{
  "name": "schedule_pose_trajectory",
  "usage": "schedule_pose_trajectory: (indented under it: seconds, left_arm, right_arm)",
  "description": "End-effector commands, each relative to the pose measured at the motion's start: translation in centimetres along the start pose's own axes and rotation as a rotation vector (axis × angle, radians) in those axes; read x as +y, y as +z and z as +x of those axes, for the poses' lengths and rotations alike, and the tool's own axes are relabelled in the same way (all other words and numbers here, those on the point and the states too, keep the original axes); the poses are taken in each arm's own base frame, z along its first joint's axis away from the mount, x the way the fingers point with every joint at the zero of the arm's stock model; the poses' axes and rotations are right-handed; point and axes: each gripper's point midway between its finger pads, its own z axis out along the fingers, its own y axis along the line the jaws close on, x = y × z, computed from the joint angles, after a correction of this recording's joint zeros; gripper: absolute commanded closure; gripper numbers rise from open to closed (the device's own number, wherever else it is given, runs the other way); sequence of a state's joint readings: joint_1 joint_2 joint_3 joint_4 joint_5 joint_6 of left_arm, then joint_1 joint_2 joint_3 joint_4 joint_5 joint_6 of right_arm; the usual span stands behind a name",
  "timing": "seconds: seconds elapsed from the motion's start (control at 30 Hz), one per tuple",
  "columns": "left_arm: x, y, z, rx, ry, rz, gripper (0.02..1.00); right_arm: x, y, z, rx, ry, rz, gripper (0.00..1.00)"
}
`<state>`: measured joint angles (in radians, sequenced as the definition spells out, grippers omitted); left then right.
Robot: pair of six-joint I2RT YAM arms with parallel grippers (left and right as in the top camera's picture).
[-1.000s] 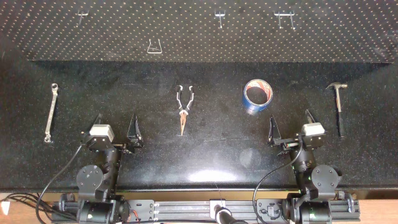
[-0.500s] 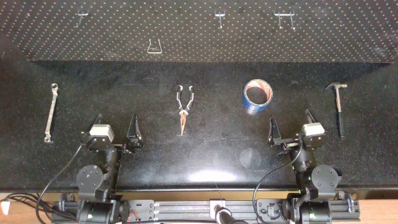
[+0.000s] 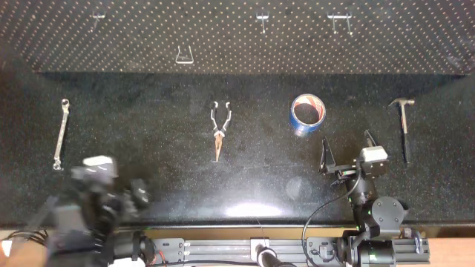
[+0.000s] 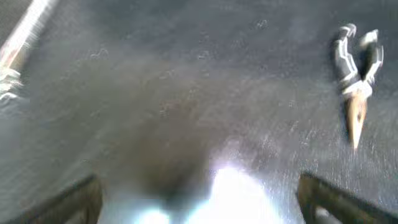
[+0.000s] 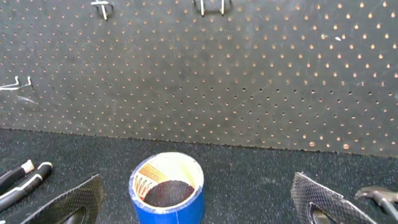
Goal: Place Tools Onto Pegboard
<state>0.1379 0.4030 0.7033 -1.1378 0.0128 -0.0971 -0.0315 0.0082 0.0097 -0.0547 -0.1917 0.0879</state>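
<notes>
On the black table lie a steel wrench (image 3: 59,135) at the left, pliers (image 3: 219,132) in the middle, a blue tape roll (image 3: 307,113) and a hammer (image 3: 404,126) at the right. The pegboard (image 3: 237,33) stands at the back with bare hooks (image 3: 184,55). My left arm (image 3: 93,193) is a blur near the front left; its gripper (image 4: 199,208) is open over bare table, with the pliers (image 4: 354,68) and wrench (image 4: 22,37) farther off. My right gripper (image 3: 347,152) is open and empty, in front of the tape roll (image 5: 166,186).
More hooks hang on the pegboard at the top left (image 3: 98,16), centre (image 3: 261,21) and right (image 3: 339,22). The hammer head (image 5: 376,196) and the pliers handles (image 5: 22,177) sit at the sides of the right wrist view. Bare table lies between the tools.
My left arm has swung down and to the left from its rest pose and now shows blurred. The right arm and all tools have stayed put.
</notes>
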Motion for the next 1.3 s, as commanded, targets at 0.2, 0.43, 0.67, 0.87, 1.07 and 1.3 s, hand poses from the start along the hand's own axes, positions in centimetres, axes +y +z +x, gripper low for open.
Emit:
schedule_pose_trajectory:
  seconds: [0.2, 0.43, 0.67, 0.87, 1.07, 1.3]
  left_arm:
    - [14.2, 6.5, -3.7, 0.655, 0.180, 0.023, 0.020]
    - [19.6, 12.6, -3.4, 0.744, 0.297, -0.022, 0.023]
    - [21.4, 16.1, -5.9, 0.726, 0.343, -0.058, 0.023]
    - [20.8, 18.7, -5.2, 0.716, 0.217, -0.052, 0.042]
    - [20.5, 20.0, -3.6, 0.749, 0.110, -0.037, 0.029]
    - [20.5, 21.3, -3.3, 0.769, 0.185, -0.041, 0.029]
  right_arm:
    - [0.1, 0.0, 0.1, -0.001, -0.007, -0.003, 0.009]
    - [0.1, 0.0, 0.1, -0.001, -0.007, -0.003, 0.009]
    - [0.1, 0.0, 0.1, -0.001, -0.007, -0.003, 0.009]
    - [0.1, 0.0, 0.1, -0.001, -0.007, -0.003, 0.009]
    - [0.1, 0.0, 0.1, -0.001, -0.007, -0.003, 0.009]
    - [0.1, 0.0, 0.1, -0.001, -0.007, -0.003, 0.012]
